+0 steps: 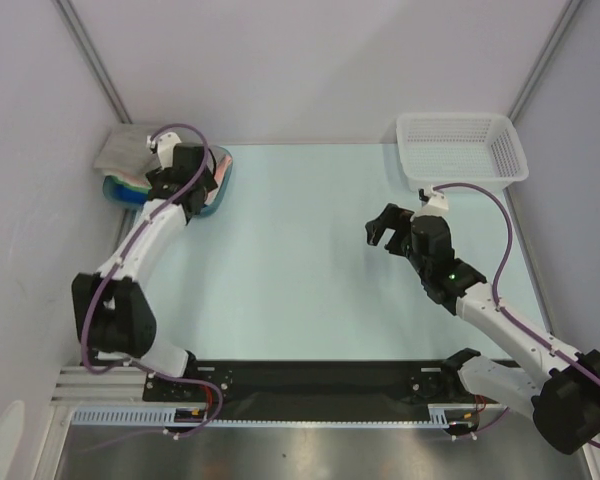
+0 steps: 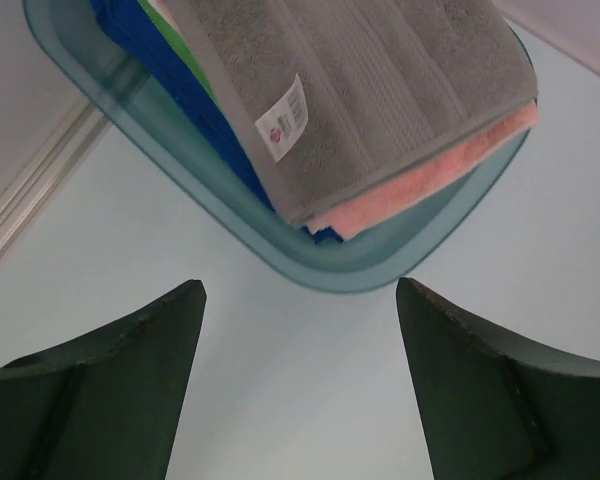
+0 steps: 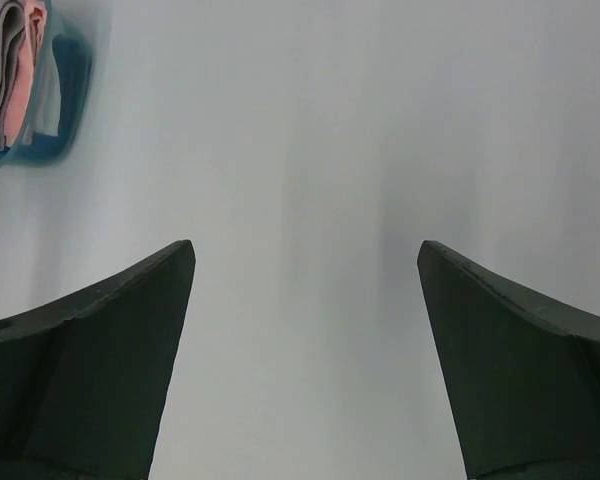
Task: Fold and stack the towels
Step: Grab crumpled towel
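A stack of folded towels lies in the blue tray [image 2: 380,275] at the table's far left. A grey towel [image 2: 380,100] with a white tag [image 2: 283,120] is on top, above a salmon pink one [image 2: 430,175], a green one [image 2: 165,25] and a blue one [image 2: 180,90]. The grey towel also shows in the top view [image 1: 125,150] and the stack in the right wrist view [image 3: 15,70]. My left gripper [image 2: 300,330] is open and empty, just in front of the tray. My right gripper [image 3: 305,290] is open and empty over the bare table right of centre [image 1: 385,228].
A white perforated basket [image 1: 460,145] stands at the far right corner and looks empty. Grey walls close in the table on the left, back and right. The pale table surface [image 1: 300,270] spreads between the two arms.
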Controlling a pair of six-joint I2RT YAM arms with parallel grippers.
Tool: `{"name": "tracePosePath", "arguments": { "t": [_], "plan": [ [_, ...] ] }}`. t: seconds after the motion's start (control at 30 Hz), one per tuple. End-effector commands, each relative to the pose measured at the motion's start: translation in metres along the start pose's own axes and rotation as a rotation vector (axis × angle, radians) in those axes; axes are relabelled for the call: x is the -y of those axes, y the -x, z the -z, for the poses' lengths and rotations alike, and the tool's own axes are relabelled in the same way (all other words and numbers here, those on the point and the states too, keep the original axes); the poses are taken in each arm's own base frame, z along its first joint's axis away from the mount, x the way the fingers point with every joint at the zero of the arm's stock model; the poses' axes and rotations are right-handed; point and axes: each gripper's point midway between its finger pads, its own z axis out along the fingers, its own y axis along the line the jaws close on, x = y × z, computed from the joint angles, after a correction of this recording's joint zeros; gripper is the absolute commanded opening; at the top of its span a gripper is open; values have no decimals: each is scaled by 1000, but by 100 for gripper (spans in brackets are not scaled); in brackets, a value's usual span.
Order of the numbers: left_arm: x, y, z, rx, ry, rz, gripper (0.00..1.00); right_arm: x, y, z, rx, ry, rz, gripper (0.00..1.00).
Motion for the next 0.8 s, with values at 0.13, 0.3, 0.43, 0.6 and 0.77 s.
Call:
{"name": "tracePosePath", "arguments": {
  "t": [0.13, 0.3, 0.43, 0.6, 0.77],
  "plan": [
    [29, 18, -88, 18, 60, 118, 81, -6, -2, 3, -2, 56, 6, 100],
    [40, 15, -120, -7, 71, 131, 78, -7, -5, 1, -11, 61, 4, 100],
    [48, 19, -131, -9, 65, 135, 72, -8, -7, -1, -18, 66, 1, 100],
    [48, 16, -140, -25, 64, 138, 55, -6, -8, -1, -21, 59, 3, 100],
    [42, 8, -147, -46, 72, 141, 64, -5, -9, -1, -23, 62, 2, 100]
  ]
}}
